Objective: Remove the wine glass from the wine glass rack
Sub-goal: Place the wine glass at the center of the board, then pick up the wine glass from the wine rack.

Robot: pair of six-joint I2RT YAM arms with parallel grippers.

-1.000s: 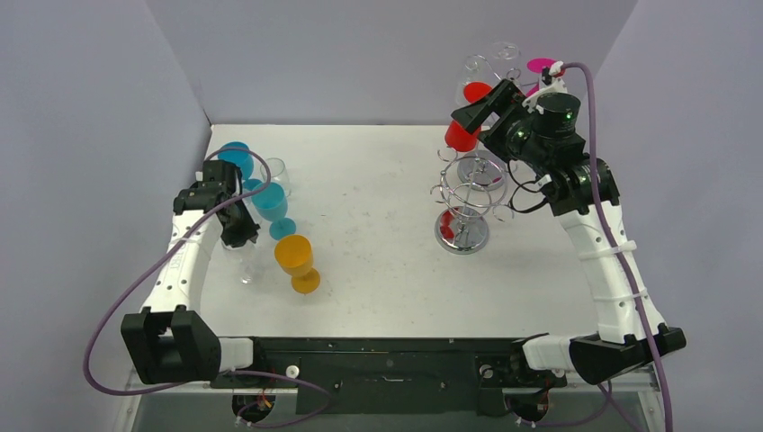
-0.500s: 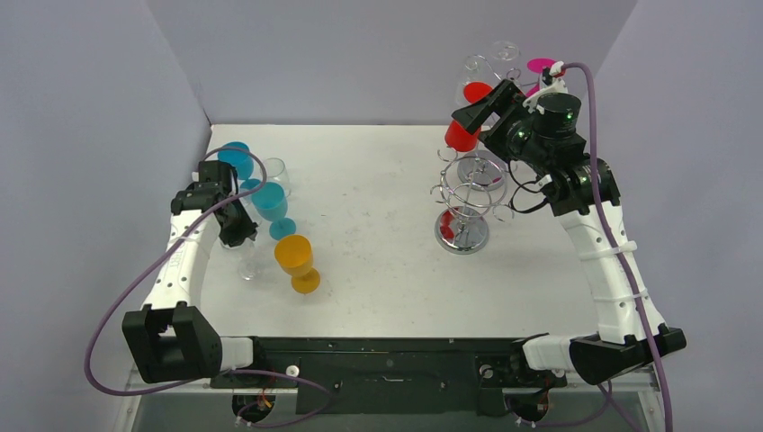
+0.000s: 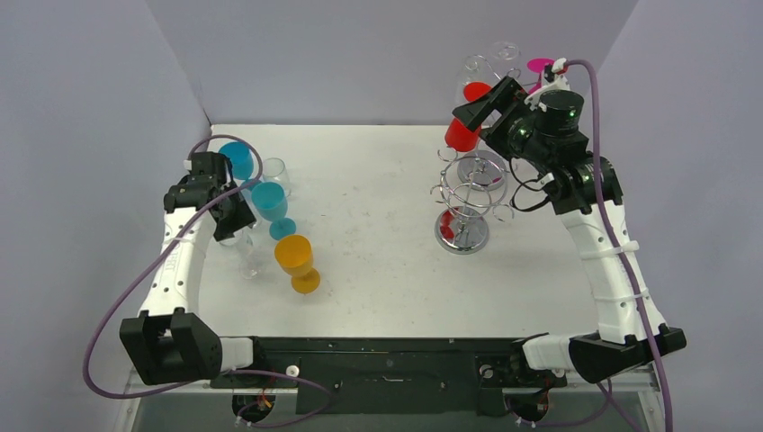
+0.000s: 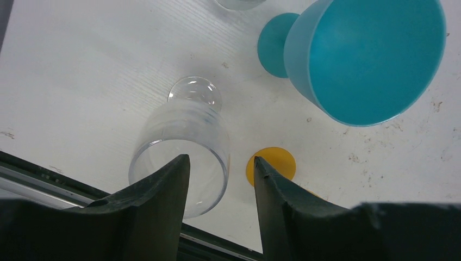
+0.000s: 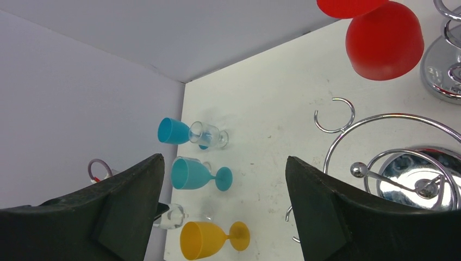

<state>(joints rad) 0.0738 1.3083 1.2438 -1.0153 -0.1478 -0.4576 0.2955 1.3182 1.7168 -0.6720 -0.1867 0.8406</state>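
Over a clear ribbed glass (image 4: pixel 185 130) left jaws stand apart; by the chrome rack (image 3: pixel 462 236) right jaws gape.

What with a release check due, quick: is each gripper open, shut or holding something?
Left gripper: open, holding nothing, above the clear wine glass.
Right gripper: open, holding nothing, near the red wine glass.

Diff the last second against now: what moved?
The left gripper opened, letting go of the clear glass, now standing on the table, and pulled away toward the back left. The right gripper stayed open beside the red glass on the rack; nothing else moved.
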